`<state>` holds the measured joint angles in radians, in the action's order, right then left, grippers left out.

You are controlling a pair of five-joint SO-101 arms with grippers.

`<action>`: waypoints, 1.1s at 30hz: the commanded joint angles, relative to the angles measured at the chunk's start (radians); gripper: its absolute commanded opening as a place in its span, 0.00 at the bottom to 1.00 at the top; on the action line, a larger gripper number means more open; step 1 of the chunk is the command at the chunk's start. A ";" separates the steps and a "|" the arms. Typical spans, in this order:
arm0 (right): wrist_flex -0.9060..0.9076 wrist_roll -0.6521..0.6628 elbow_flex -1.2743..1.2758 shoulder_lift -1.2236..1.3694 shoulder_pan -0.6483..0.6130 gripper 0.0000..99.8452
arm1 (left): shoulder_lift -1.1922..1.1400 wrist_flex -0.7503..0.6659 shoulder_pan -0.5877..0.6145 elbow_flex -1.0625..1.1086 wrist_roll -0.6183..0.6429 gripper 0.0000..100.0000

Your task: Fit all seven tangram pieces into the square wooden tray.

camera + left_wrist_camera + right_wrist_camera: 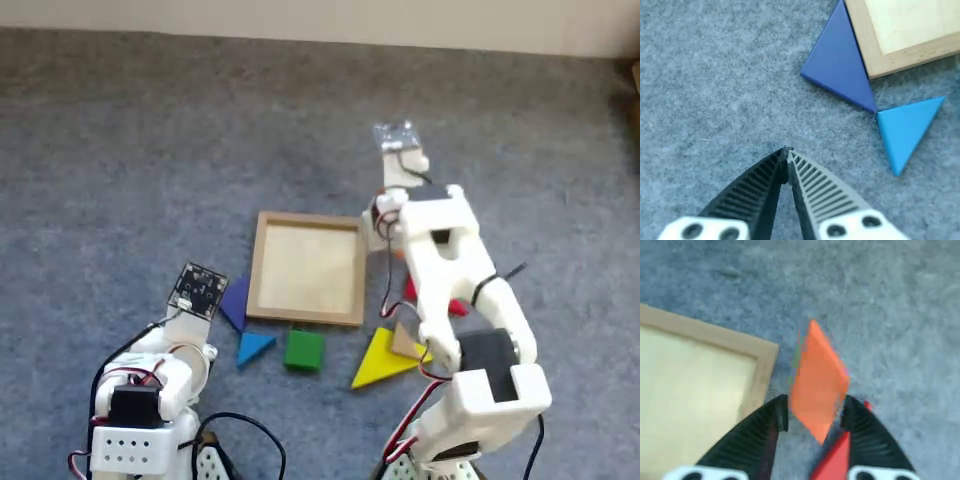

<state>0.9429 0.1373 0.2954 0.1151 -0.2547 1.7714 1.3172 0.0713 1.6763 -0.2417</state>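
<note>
The square wooden tray [305, 268] lies empty mid-table. My right gripper [812, 405] is at the tray's right edge, shut on an orange parallelogram [817, 375], one finger on each side of it. A red piece [832, 462] lies just under it, also seen as the red piece [455, 307] beside the right arm. My left gripper [786, 151] is shut on nothing, over bare carpet near the tray's lower left corner [890, 55]. A dark blue triangle [840, 62] touches that corner, and a light blue triangle [907, 127] lies beside it.
Below the tray lie a green square [303, 350], a yellow triangle [385, 360] and a tan piece [405, 340]. The right arm [450, 270] covers part of the pieces on the right. Grey carpet stretches free to the left and behind the tray.
</note>
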 commanded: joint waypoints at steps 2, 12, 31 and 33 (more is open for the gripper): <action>0.222 0.009 -0.189 -0.021 0.012 0.25 | 0.050 0.005 0.008 0.019 -0.012 0.01; 0.444 0.178 -0.309 -0.010 0.081 0.30 | 0.050 0.005 0.008 0.019 -0.012 0.01; 0.449 0.279 -0.240 0.206 0.073 0.31 | 0.050 0.005 0.008 0.019 -0.012 0.01; 0.449 0.279 -0.236 0.211 0.073 0.31 | 0.050 0.005 0.008 0.019 -0.012 0.01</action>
<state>1.3817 0.4074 0.0591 0.3437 -0.1688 1.7714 1.3172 0.0713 1.6763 -0.2417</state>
